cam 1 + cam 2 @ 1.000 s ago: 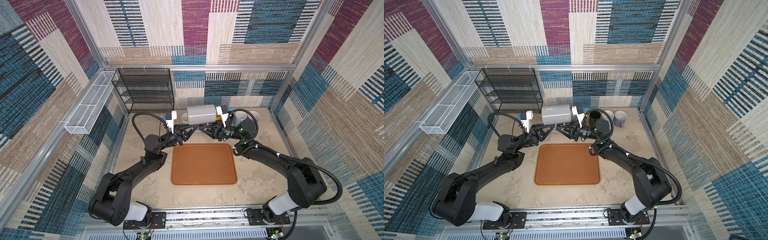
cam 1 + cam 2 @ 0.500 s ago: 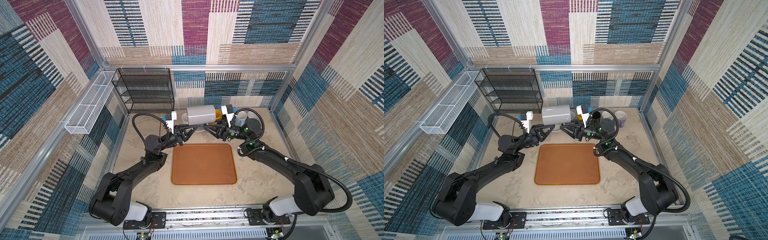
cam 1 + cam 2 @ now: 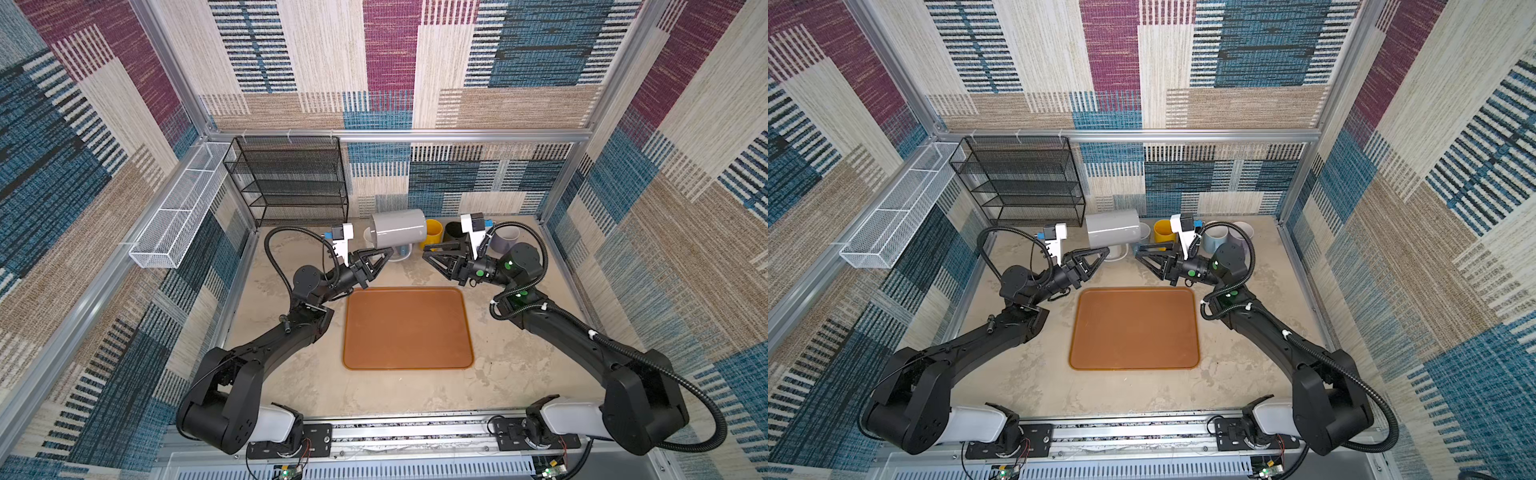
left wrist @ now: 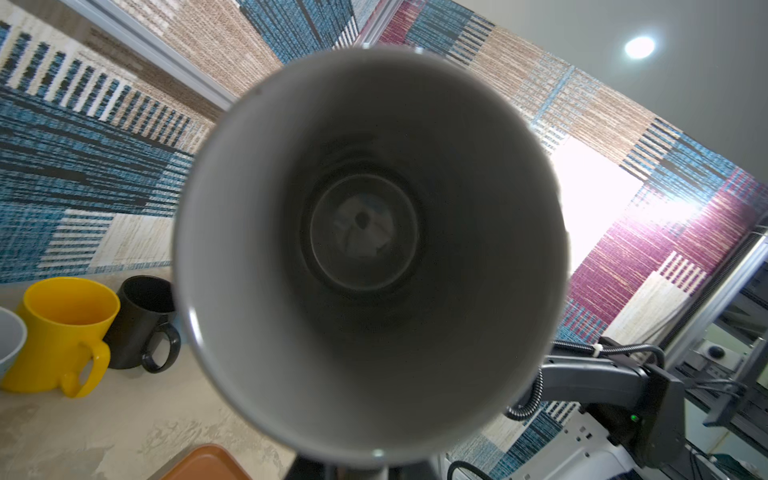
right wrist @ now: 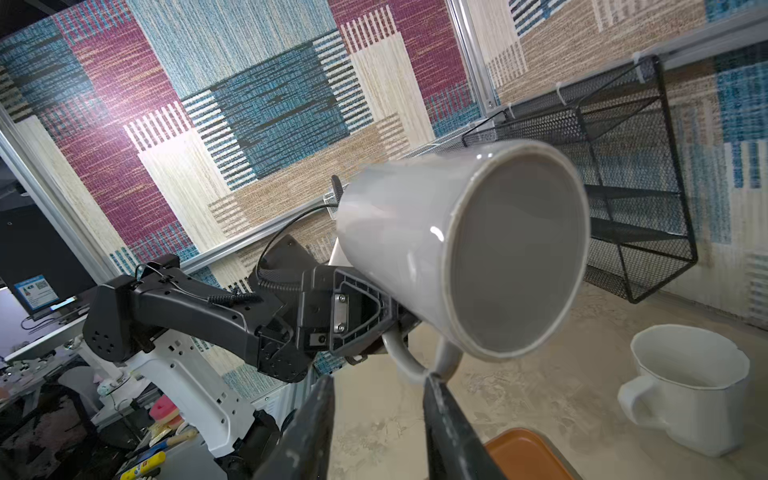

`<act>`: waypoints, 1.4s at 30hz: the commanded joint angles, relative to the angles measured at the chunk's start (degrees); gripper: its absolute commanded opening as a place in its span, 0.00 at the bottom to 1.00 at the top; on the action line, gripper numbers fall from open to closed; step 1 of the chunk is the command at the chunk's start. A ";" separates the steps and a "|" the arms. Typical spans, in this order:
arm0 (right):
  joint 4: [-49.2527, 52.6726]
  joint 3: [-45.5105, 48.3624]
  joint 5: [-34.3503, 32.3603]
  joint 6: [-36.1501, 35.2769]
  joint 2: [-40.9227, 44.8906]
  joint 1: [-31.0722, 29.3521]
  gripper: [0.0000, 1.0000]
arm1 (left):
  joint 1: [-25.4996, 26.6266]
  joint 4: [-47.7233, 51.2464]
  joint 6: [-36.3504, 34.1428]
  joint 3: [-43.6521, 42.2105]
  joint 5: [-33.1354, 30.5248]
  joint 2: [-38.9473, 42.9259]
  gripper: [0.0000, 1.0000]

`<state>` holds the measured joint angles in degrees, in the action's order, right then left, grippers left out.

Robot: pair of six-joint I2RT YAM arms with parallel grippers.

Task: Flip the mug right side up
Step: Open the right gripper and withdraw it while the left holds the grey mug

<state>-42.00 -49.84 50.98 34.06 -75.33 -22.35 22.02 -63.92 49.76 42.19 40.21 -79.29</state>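
Right wrist view, unlike left wrist's, shows my left fingers (image 5: 380, 322) pinching the sideways mug (image 5: 399, 249) by its handle (image 5: 405, 365); right fingers (image 3: 425, 252) part-open, empty.

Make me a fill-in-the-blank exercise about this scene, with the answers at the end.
The grey mug is gripped by its handle in the tool of the ___ arm.
The right tool has jaws that stand ___, holding nothing.
The grey mug is not upright; it is held on its ___ above the table.
Between the white mug and the black mug stands a ___ mug.
Missing words: left, open, side, yellow.
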 commanded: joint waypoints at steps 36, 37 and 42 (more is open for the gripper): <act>7.94 5.08 -2.73 -4.53 7.47 3.40 0.37 | 0.27 66.70 -21.61 15.94 -33.42 11.96 0.00; 8.07 5.10 -2.73 -4.61 7.48 3.42 0.37 | 0.29 68.48 -22.22 16.81 -34.36 11.45 0.00; 8.88 5.69 -3.26 -5.10 7.97 3.60 0.37 | 0.22 73.86 -24.58 19.47 -38.19 8.38 0.00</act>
<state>-32.99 -44.27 48.42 29.74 -67.90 -18.72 22.26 9.04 29.74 59.94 6.09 -70.00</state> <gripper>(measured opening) 0.373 0.132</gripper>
